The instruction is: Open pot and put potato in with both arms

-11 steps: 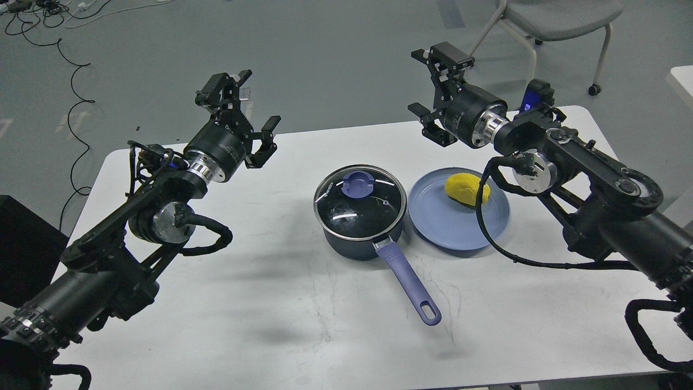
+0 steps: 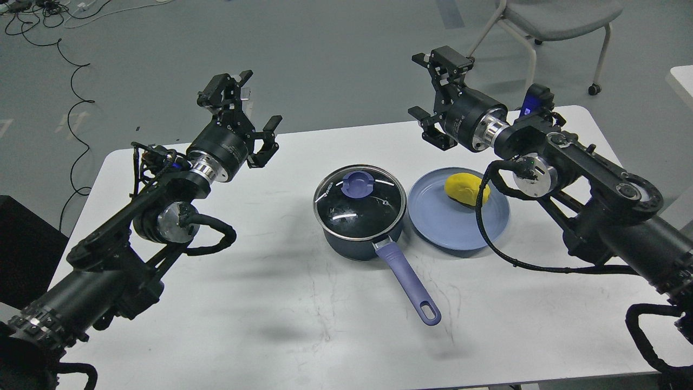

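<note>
While both black arms reach in from the lower corners, the pot [image 2: 360,216] sits at the center of the white counter [image 2: 270,325], its glass lid [image 2: 359,201] on and its purple handle pointing toward the bottom of the frame. Just right of it, the yellow potato [image 2: 465,188] lies on a blue plate [image 2: 444,227]. The left tool [image 2: 243,111] at upper left and the right tool [image 2: 433,92] at upper right both hang spread wide, holding nothing.
</note>
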